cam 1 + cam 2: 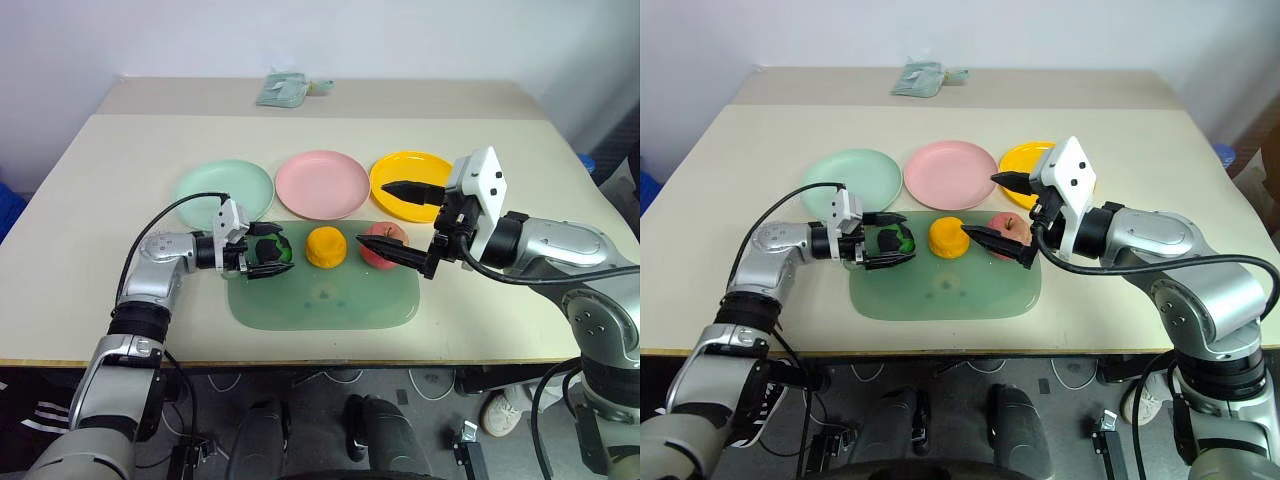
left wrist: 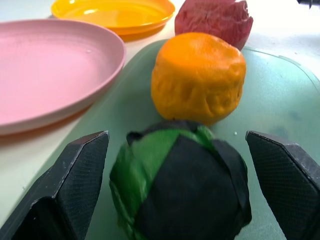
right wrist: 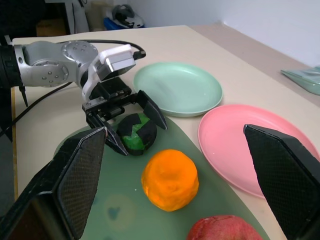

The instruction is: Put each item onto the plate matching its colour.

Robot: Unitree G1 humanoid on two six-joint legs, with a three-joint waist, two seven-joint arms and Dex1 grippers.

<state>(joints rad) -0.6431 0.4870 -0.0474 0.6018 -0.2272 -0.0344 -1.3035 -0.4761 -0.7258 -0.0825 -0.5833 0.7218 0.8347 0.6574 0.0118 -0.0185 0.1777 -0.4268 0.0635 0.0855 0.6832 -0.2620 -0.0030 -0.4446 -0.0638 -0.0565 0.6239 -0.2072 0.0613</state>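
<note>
On the green mat (image 1: 325, 300) lie 3 toy foods in a row: the dark green-and-black one (image 1: 270, 247), the orange one (image 1: 326, 247) and the pink-red apple (image 1: 383, 243). Beyond the mat sit the mint plate (image 1: 225, 187), pink plate (image 1: 322, 183) and yellow plate (image 1: 408, 183). The head views and the right wrist view show a pale green cloth (image 1: 283, 89) far beyond the mat.

The left gripper (image 1: 266, 250) stands spread, 1 finger (image 2: 75, 175) on each side of the green-and-black food, not clamped. The right gripper (image 1: 410, 225) hangs wide apart over the apple, holding nothing.
</note>
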